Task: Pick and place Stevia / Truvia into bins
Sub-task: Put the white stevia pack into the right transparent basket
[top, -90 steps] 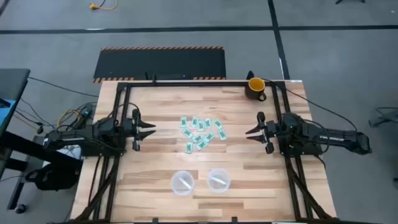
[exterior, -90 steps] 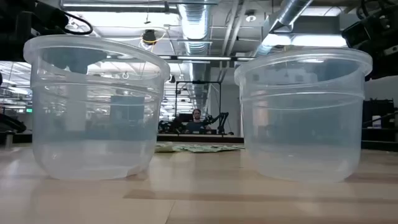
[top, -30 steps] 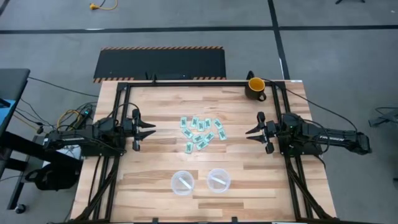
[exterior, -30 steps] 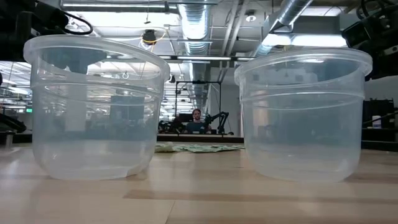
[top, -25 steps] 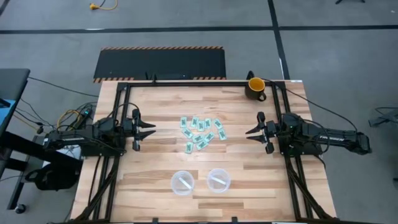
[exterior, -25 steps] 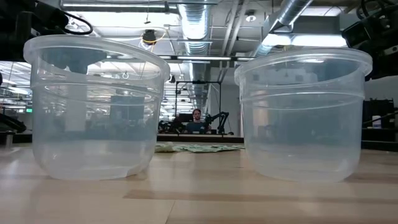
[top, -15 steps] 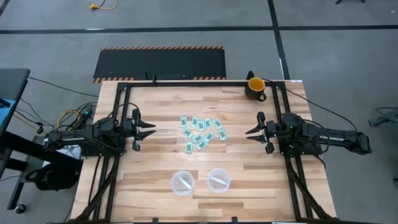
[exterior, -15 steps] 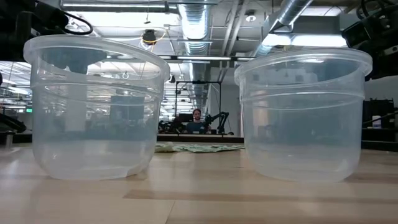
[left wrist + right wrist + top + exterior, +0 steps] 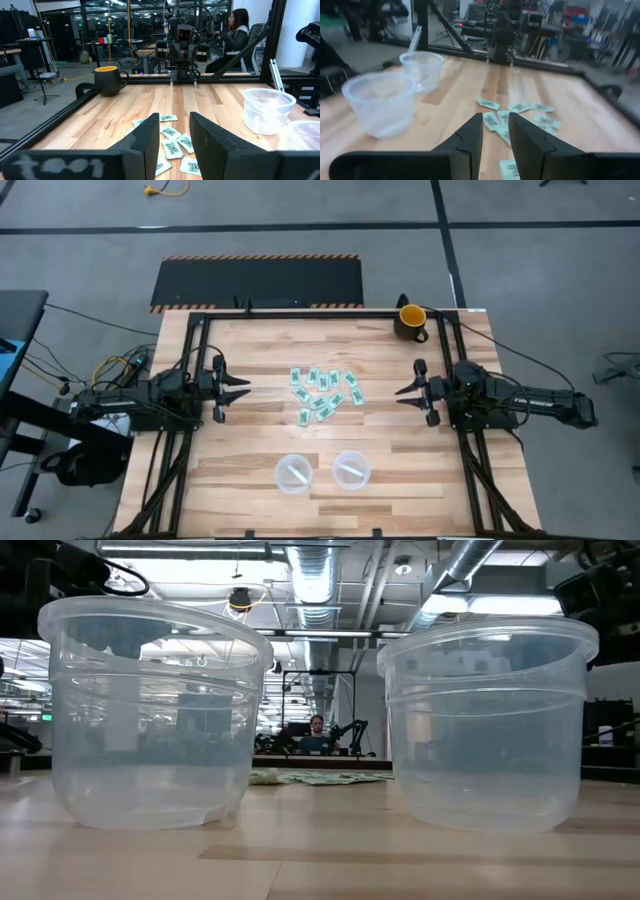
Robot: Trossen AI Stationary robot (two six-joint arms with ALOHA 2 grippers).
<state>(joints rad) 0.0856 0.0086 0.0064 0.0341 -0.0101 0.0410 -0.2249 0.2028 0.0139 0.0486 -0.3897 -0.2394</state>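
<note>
About a dozen light green and white Stevia packets (image 9: 322, 392) lie scattered flat mid-table; they also show in the left wrist view (image 9: 169, 118), the right wrist view (image 9: 520, 107) and the low view (image 9: 315, 778). Two clear plastic cups stand side by side near the table's near edge, one (image 9: 293, 473) left of the other (image 9: 351, 469). My left gripper (image 9: 240, 388) hovers open left of the packets. My right gripper (image 9: 403, 393) hovers open to their right. Both point level at the pile and touch nothing.
A yellow-and-black mug (image 9: 411, 320) stands at the table's far right corner. A black frame (image 9: 300, 312) runs along the far edge and both sides. Bare wood lies between the packets and the cups. People sit in the room beyond the table (image 9: 237, 30).
</note>
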